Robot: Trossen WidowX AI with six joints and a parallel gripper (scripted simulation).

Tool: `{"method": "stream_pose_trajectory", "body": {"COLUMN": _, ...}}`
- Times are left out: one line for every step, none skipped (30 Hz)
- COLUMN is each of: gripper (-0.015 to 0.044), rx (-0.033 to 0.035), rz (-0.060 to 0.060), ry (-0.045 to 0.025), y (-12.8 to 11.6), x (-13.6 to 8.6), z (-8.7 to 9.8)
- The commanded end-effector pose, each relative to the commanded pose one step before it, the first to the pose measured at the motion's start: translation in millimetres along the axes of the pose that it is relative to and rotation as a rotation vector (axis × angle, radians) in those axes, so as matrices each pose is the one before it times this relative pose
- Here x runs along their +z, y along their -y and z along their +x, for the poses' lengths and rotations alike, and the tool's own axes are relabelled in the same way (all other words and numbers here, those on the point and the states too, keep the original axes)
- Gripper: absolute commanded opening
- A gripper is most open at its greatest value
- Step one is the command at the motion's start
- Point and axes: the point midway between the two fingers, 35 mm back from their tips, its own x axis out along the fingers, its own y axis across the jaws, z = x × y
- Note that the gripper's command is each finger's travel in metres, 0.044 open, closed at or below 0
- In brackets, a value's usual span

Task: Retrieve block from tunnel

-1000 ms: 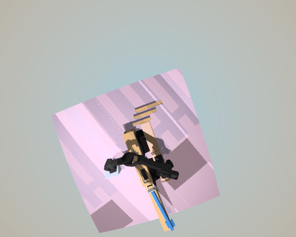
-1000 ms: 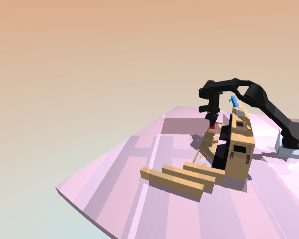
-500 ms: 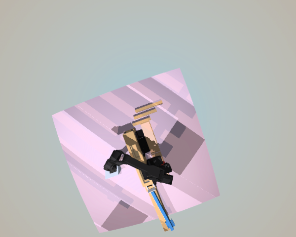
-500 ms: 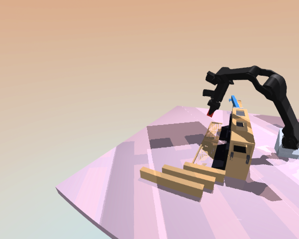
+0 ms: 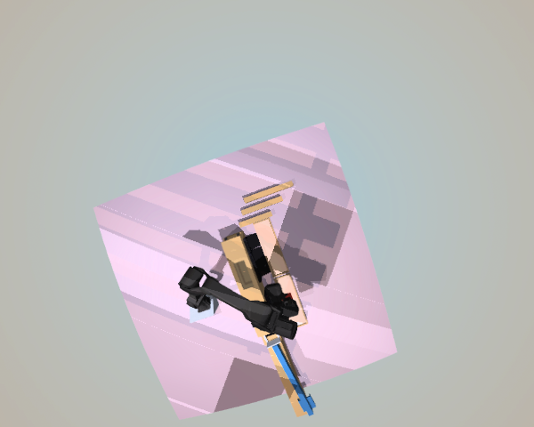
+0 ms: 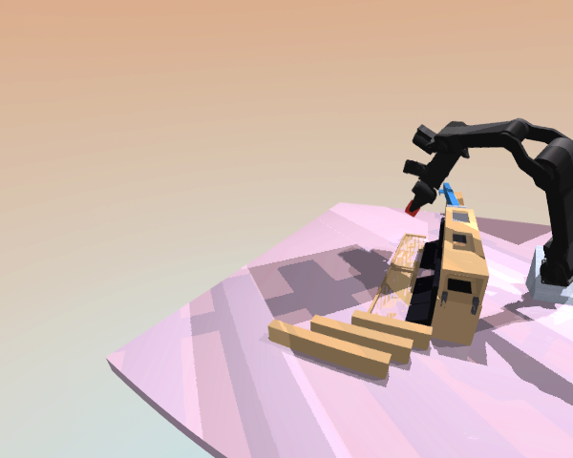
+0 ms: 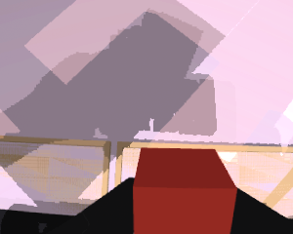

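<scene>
Outside the wooden tunnel (image 5: 234, 253) (image 6: 462, 263), above the bench (image 5: 152, 367) (image 6: 237, 394) (image 7: 264, 44) beside it, the red block (image 5: 288, 296) (image 6: 408, 207) (image 7: 183, 210) is gripped by the partly closed pincer (image 5: 287, 297) (image 6: 413, 205) (image 7: 178, 190). Extraction has been achieved; lifting appears nearly finished, with only steady holding left.

No readable text from where I sit
Across my three views I can't make out any lettering, label, brand, number or sign on any surface, the arm and desk (image 5: 148, 321) (image 6: 237, 394) included.
</scene>
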Motion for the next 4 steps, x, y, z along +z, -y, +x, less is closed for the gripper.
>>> {"method": "stream_pose_trajectory", "body": {"gripper": 0.0, "rx": 0.00243, "rz": -0.0182, "ry": 0.01323, "y": -4.88, "x": -1.84, "z": -4.97}}
{"method": "stream_pose_trajectory", "body": {"gripper": 0.0, "rx": 0.0, "rz": 0.0, "ry": 0.0, "y": 0.0, "x": 0.0, "z": 0.0}}
{"method": "stream_pose_trajectory", "body": {"gripper": 0.0, "rx": 0.0, "rz": 0.0, "ry": 0.0, "y": 0.0, "x": 0.0, "z": 0.0}}
{"method": "stream_pose_trajectory", "body": {"gripper": 0.0, "rx": 0.0, "rz": 0.0, "ry": 0.0, "y": 0.0, "x": 0.0, "z": 0.0}}
